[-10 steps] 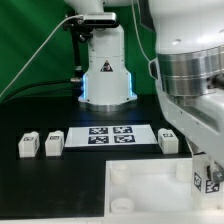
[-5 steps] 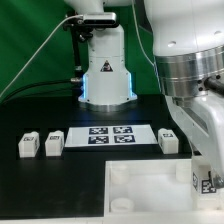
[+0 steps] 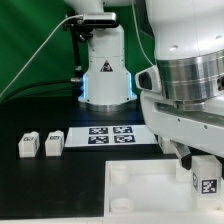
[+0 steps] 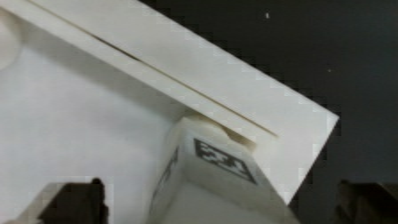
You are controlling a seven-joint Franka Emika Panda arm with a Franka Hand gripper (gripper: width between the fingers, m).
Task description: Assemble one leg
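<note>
My gripper (image 3: 196, 163) is over the exterior view's right corner of the large white panel (image 3: 140, 195). A white leg (image 3: 205, 180) with a black-and-white tag stands between its jaws at that corner. In the wrist view the leg (image 4: 222, 165) rises from the panel's edge (image 4: 107, 110) toward the camera, slightly tilted. The dark fingers (image 4: 71, 202) stand well apart on either side of the leg, and a gap shows beside it, so my gripper (image 4: 217, 208) is open around it. I cannot see whether the leg's foot sits in a socket.
Two more tagged white legs (image 3: 27, 146) (image 3: 53, 144) stand on the black table at the exterior view's left. The marker board (image 3: 110, 135) lies behind the panel. The arm's base (image 3: 105, 75) stands at the back. The arm's bulk fills the exterior view's right.
The arm has moved slightly lower. It now covers the leg that stood at the marker board's right end. The leg at the gripper has stayed in about the same place.
</note>
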